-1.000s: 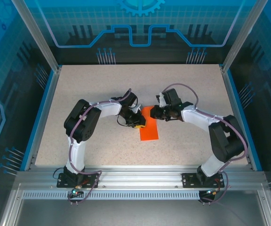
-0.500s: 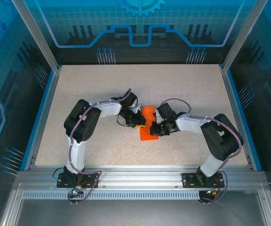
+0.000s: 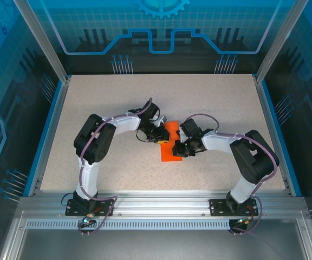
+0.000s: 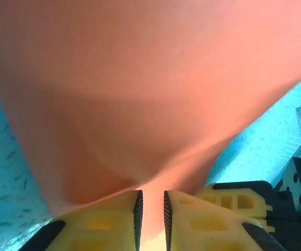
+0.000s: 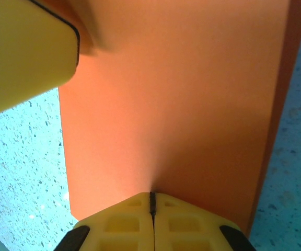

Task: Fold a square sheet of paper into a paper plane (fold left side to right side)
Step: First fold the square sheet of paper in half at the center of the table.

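The square sheet of paper (image 3: 170,154) is bright orange and lies folded into a narrow strip at the table's middle, between the two arms. My left gripper (image 3: 163,136) is at the strip's left edge. In the left wrist view the paper (image 4: 150,94) narrows down into the slim gap between the yellow jaws (image 4: 151,201), which are partly open. My right gripper (image 3: 179,150) is on the strip's right side, nearer the front. Its jaws (image 5: 152,197) are shut, tips resting on the flat paper (image 5: 176,104). One of the left gripper's fingers (image 5: 25,52) shows at upper left.
The speckled table (image 3: 118,97) has a blue raised rim (image 3: 52,124) on the left and right sides. Metal frame posts (image 3: 39,40) stand at the back corners. Both arm bases sit on the aluminium rail (image 3: 161,208) at the front.
My right gripper has swung from the paper's far right edge toward the front and onto the strip, its jaws closing fully. The left gripper has shifted slightly toward the back, its jaws partly open.
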`<act>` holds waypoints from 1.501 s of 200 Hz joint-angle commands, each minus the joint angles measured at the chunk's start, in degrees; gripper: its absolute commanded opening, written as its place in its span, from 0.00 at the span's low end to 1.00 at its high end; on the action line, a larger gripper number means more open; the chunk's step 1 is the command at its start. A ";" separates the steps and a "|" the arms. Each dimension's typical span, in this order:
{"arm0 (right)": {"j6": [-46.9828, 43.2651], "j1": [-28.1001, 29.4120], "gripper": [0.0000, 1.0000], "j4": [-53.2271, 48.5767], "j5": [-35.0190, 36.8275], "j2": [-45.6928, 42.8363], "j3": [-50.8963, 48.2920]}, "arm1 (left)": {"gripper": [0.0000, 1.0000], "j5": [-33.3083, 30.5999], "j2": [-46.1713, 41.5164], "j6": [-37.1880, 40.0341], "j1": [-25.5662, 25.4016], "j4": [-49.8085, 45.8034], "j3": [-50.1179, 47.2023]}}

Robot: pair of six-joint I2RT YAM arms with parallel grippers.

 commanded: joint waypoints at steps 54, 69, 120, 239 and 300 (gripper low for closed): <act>-0.10 0.86 0.06 -7.34 3.53 3.49 -1.18 | 0.20 -0.03 2.92 2.02 1.00 1.99 0.80; -0.19 0.86 0.06 -7.54 3.75 3.42 -1.18 | 0.19 -0.23 3.20 2.02 1.39 2.34 0.39; -0.63 0.79 0.06 -8.52 4.40 3.95 -1.07 | 0.19 -0.29 4.06 1.42 2.52 3.60 -0.34; -1.33 0.86 0.06 -9.05 5.07 4.00 -1.54 | 0.19 -0.12 4.35 0.80 5.77 9.67 -1.29; -1.57 0.83 0.05 -9.48 5.19 3.78 -1.66 | 0.19 -0.84 5.88 0.78 6.84 10.10 1.29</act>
